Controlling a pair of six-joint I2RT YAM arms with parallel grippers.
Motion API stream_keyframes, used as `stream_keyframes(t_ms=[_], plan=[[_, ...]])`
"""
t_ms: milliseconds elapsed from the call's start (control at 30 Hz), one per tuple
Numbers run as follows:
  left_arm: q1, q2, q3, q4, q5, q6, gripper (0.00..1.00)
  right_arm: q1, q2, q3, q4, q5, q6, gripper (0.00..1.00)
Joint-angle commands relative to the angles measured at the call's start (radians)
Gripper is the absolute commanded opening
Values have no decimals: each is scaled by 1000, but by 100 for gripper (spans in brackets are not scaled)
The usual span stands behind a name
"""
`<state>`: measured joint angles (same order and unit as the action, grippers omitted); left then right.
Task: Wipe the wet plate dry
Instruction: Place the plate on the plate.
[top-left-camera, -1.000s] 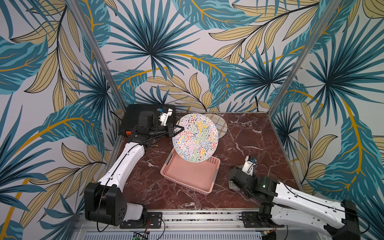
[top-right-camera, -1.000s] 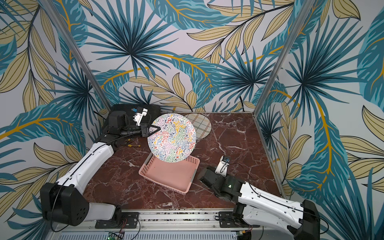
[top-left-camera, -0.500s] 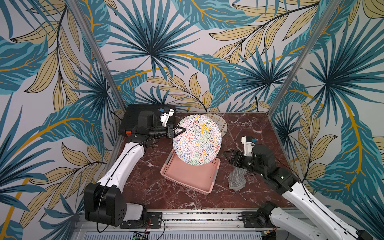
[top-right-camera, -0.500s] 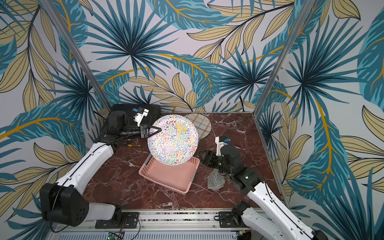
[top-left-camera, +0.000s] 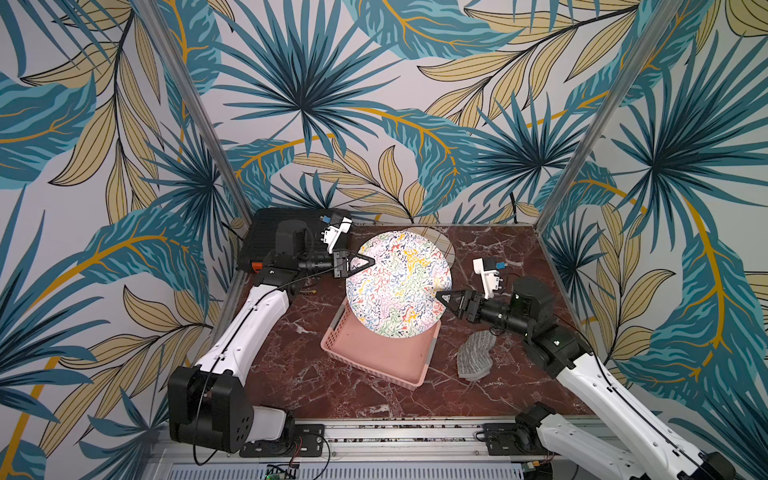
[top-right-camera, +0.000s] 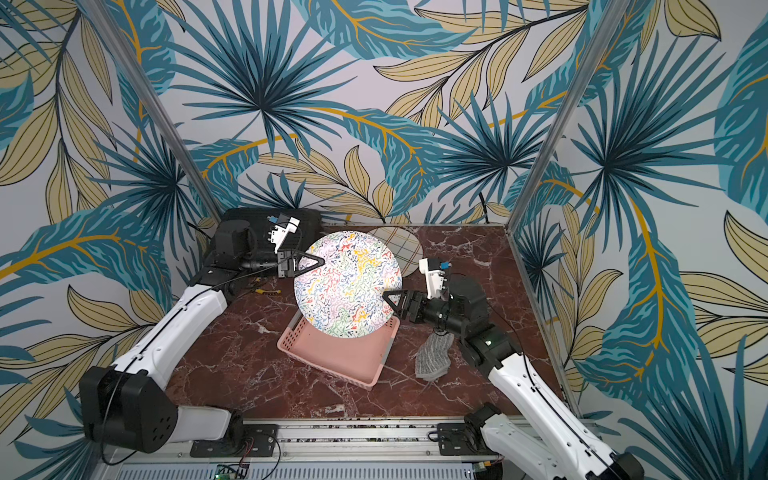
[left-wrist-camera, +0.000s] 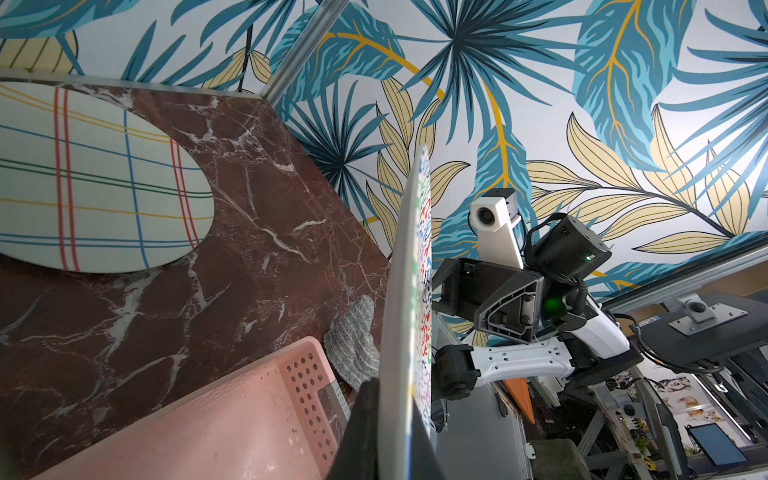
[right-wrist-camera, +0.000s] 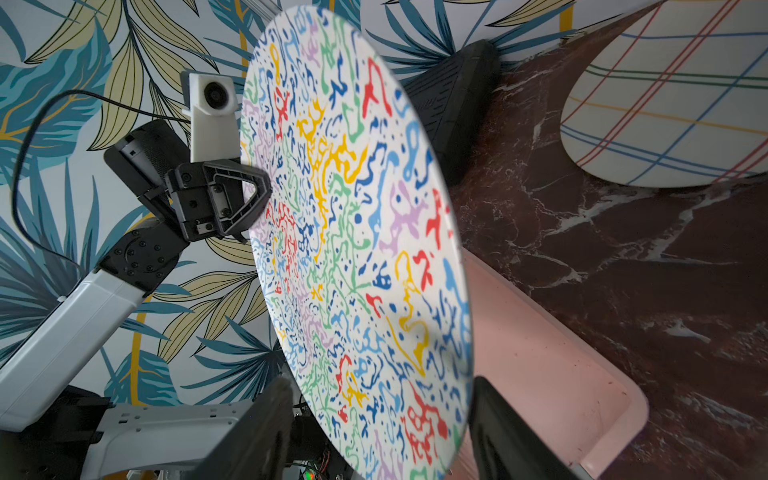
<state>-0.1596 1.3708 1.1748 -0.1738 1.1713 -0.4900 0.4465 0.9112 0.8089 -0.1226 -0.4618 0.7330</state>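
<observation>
Left pincer clamped on the rim of the squiggle-patterned plate, which stands on edge above the pink basket. Right pincer agape astride the opposite rim, gripping nothing. Grey cloth lies on the tabletop. I judge this a handover; next I must close the right pincer squarely on the rim.

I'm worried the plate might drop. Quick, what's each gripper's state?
Left gripper: closed on the plate's rim, holding it up.
Right gripper: open, jaws either side of the plate's opposite rim, not gripping it.

a lab robot cell: leaf-print panels box in a marble tabletop fronted by an aluminium rail.
</observation>
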Motion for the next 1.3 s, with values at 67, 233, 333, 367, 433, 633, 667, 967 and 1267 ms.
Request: stream_keyframes(t_ms=[67,233,333,367,433,633,667,967,1267], plan=[[-6,-29,41,57,55,-26,0,-7,36,-15,120,-66,-21,65],[-8,-26,40,56,52,-26,0,-9,67,-17,177,-74,-7,33],[-8,-26,42,55,46,-27,0,-11,77,-20,215,-77,16,12],[-8,-25,44,53,42,-27,0,-11,79,-19,222,-77,22,5],[-8,-25,60,17,32,0,9,-15,81,-14,228,-66,36,0],[17,-14,193,-283,-84,234,98,-78,88,15,235,-4,130,0],[29,-5,232,-352,-103,289,100,-94,94,27,215,18,144,0],[73,-90,196,-558,-721,628,100,-249,286,70,223,140,345,0],[77,-139,-17,-545,-679,716,100,-312,673,266,383,131,358,0]])
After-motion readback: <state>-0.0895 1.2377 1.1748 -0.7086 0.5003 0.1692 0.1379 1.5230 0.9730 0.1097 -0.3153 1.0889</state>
